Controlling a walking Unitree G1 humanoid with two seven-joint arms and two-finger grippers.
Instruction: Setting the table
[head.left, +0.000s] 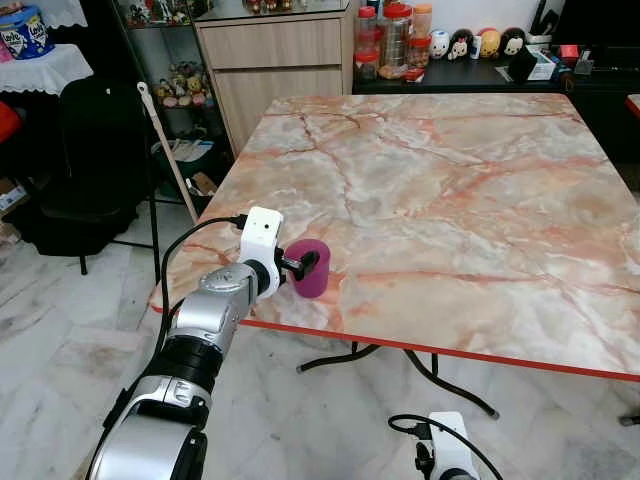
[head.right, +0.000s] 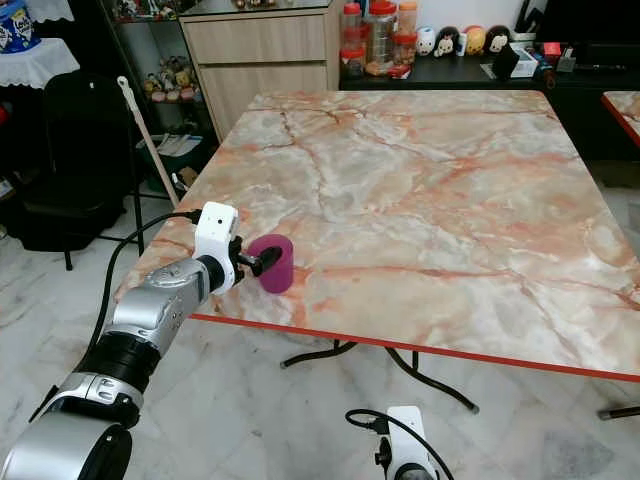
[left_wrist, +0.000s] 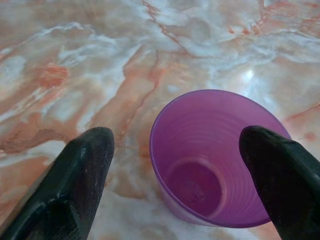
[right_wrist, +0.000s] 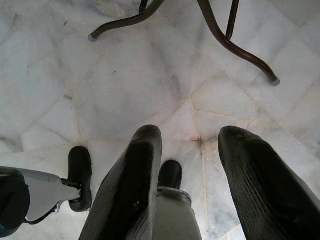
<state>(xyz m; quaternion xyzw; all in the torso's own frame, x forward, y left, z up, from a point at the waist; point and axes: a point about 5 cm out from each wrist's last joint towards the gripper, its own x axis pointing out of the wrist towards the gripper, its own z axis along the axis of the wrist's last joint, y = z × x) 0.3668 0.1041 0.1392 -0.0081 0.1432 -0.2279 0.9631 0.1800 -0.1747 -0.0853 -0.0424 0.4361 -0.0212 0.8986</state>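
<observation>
A purple plastic cup (head.left: 311, 268) stands upright and empty on the marble table (head.left: 450, 190), close to its front left edge. My left gripper (head.left: 303, 264) reaches in from the left at the cup's rim. In the left wrist view its two black fingers (left_wrist: 80, 175) are spread wide. Only one side of the cup (left_wrist: 210, 165) is between them, with one finger over its open mouth, and neither finger presses it. My right gripper (right_wrist: 192, 150) hangs low beside the table with its fingers apart over the floor, holding nothing.
The table's red edge (head.left: 420, 348) runs in front of me, and its curved metal legs (right_wrist: 225, 35) stand on the marble floor. A black chair (head.left: 85, 160) and a leaning stick (head.left: 165, 150) are at the left. A cabinet (head.left: 280, 60) and a counter with jars (head.left: 395, 40) are beyond.
</observation>
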